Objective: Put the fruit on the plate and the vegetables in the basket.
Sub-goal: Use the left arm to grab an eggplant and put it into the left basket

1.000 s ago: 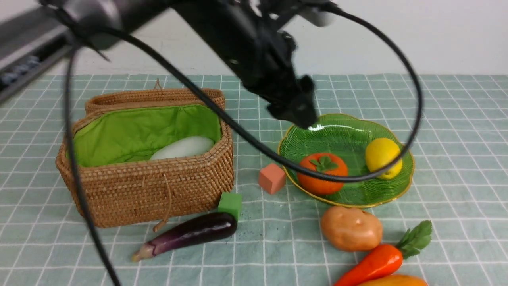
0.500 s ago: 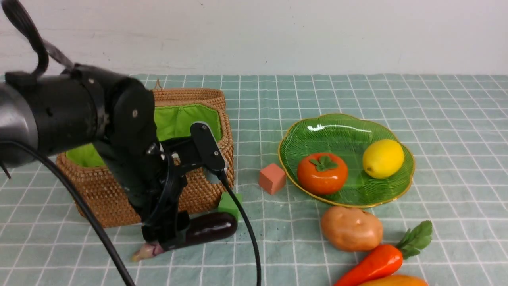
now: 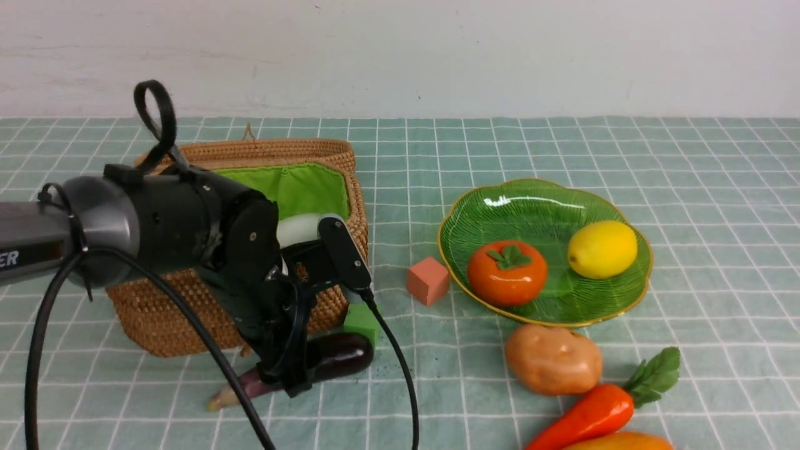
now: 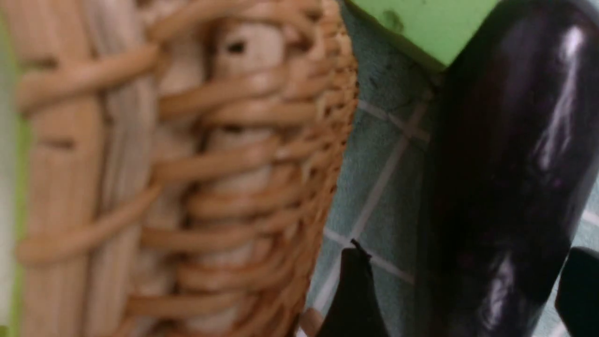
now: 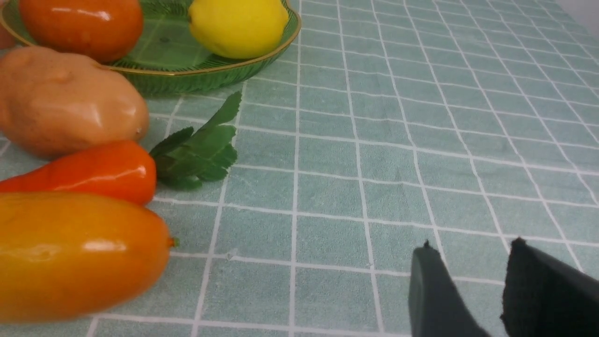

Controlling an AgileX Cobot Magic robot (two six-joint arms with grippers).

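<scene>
Front-left on the table, just ahead of the large brown woven wicker basket (image 3: 150,319), the left gripper (image 3: 290,375) is sitting down over the long dark purple eggplant (image 3: 336,356). Its jaws are standing wide and straddling the eggplant's middle. In the left wrist view, one finger (image 4: 355,299) is staying clear of the skin, with cloth showing between them. The other finger is sitting at the opposite flank, and I cannot tell whether it is touching.

The eggplant is lying flat on the teal checked tablecloth (image 3: 687,187), parallel to the basket's front wall. A small green cube (image 3: 361,319) is touching its fat end.

The basket's woven lid (image 3: 281,149) is lying folded back. A white oblong radish (image 3: 300,228) is resting inside on the green lining, partly hidden behind the arm. A small pink cube (image 3: 429,280) is sitting between the basket and the glossy green glass plate with a gold rim (image 3: 531,206).

The round orange persimmon (image 3: 507,272) and the yellow lemon (image 3: 602,249) are sitting on the plate, apart from each other. The tan lumpy potato (image 3: 553,359) is lying on the cloth just in front of the plate. The orange carrot with green leaves (image 3: 587,415) is lying just beside the potato. The oblong orange-yellow mango (image 5: 79,257) is lying next to the carrot, at the near edge.

The right gripper (image 5: 472,262) is showing only in its own wrist view. Its fingers are standing a narrow gap apart, gripping nothing, low over the cloth and apart from the mango.
</scene>
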